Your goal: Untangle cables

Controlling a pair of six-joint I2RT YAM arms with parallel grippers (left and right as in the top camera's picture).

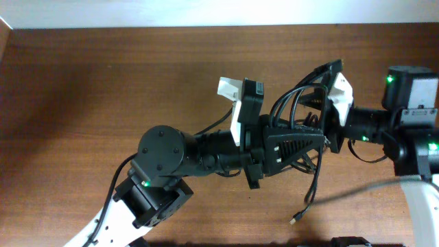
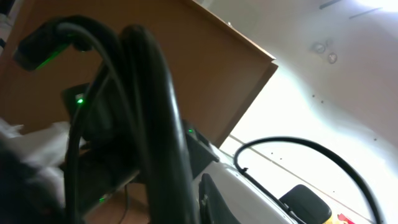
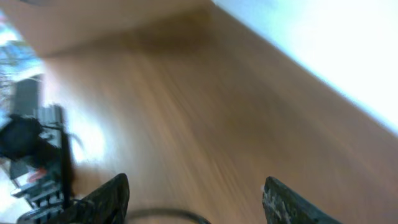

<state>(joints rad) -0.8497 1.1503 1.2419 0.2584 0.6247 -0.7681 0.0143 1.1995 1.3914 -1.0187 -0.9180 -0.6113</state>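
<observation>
Overhead, I judge I'm teasing a strand free: my left end effector (image 1: pixel 314 141) is pressed together, apparently on the cables (image 1: pixel 295 103) bunched above the worktop (image 1: pixel 103 82), my right end effector (image 3: pixel 196 202) is spread and must next pinch one strand; one plug (image 1: pixel 295 220) dangles, the cables themselves too knotted to count.

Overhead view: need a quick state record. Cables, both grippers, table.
cables: lifted off the table, bunched and looped where the two arms meet
loose end: one strand hangs down to a plug near the front edge; cannot tell if it touches the wood
left gripper: shut, apparently holding the cables
right gripper: open, one cable crossing the gap low down, not clamped
table: brown wood
</observation>
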